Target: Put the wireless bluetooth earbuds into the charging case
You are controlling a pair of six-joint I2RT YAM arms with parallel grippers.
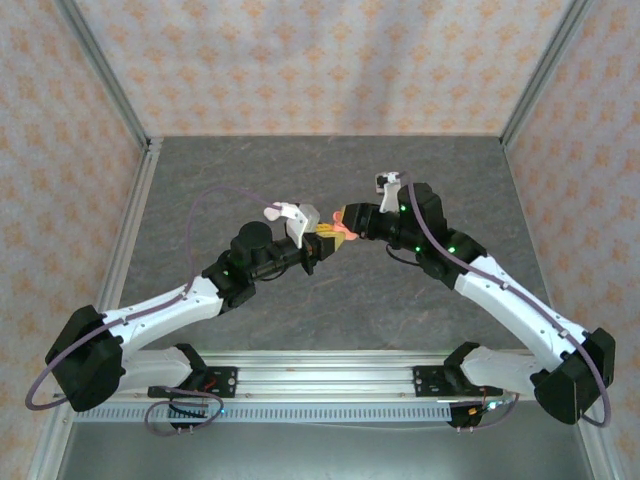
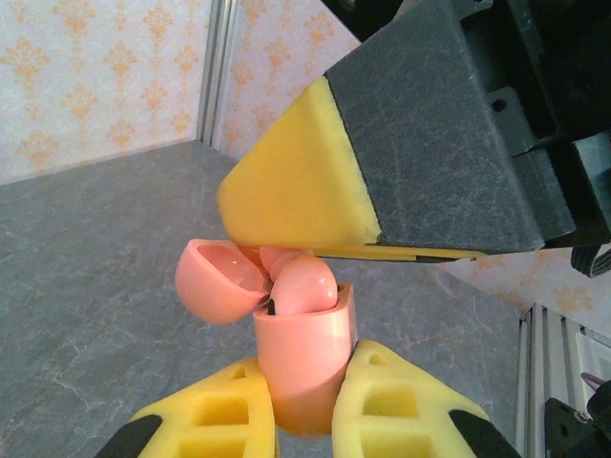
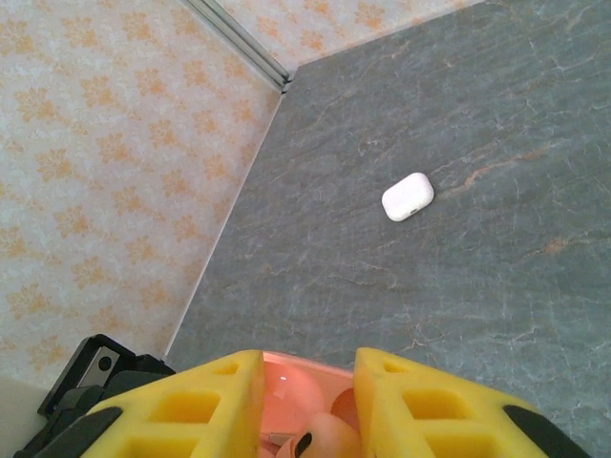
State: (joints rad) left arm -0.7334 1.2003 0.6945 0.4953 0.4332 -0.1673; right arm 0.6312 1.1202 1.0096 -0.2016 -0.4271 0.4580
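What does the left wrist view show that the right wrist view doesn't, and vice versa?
Left wrist: the left tool clamped on the pink charging case. Right wrist: a closed white case lying on the table. Both: that pink case with a pink earbud in it, and the right tool above.

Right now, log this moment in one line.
left jaws: shut on coral-pink plastic charging case, lid open | right jaws: open above it | coral-pink rounded earbud: in case
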